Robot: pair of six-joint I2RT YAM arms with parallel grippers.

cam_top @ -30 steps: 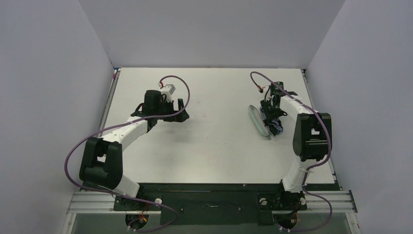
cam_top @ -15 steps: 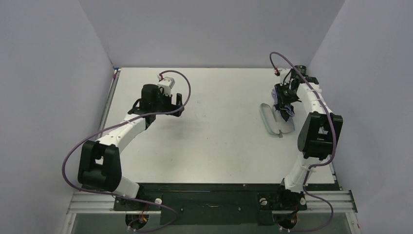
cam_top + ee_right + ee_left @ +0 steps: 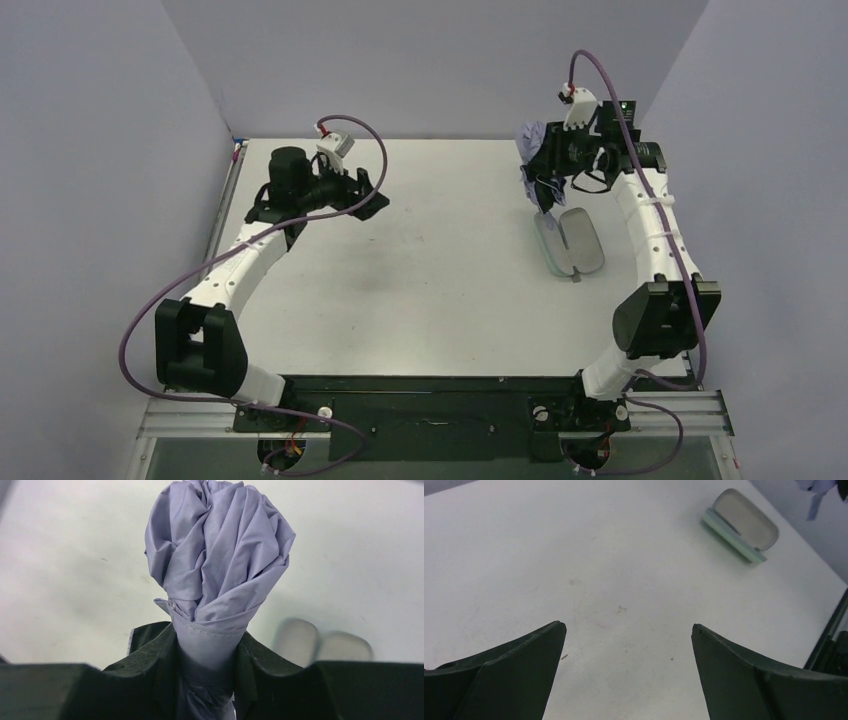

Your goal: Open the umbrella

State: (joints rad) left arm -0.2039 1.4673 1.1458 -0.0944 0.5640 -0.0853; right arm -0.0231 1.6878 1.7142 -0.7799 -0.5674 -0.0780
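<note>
Plainly, we saw the compact folded umbrella of pale lavender fabric [image 3: 215, 565] clenched in the right gripper [image 3: 207, 652]. Its two black fingers [image 3: 150, 652] pressed on either side of the bundle's narrow, banded part, and the crumpled cloth bulged out beyond the fingertips. In the overhead view the umbrella [image 3: 533, 165] was lifted off the white surface [image 3: 430, 290], up by the far right corner. It stuck out of the right gripper [image 3: 548, 160] toward the left arm's side, with a strip of fabric dangling beneath it.

On the surface below, a little nearer the arm bases, a pale green hinged hard case [image 3: 570, 242] lay open, apart from the umbrella. We saw the same case [image 3: 320, 647] as a blur behind the right gripper's fingers.

The left gripper [image 3: 365, 195] hovered over the far left part of the surface, well apart from the umbrella. Its wrist view showed the left gripper [image 3: 626, 626] released, dark fingers spread wide with only bare surface between them. The open case [image 3: 741, 525] and a scrap of lavender umbrella [image 3: 816, 492] sat at the top right of that view.
</note>
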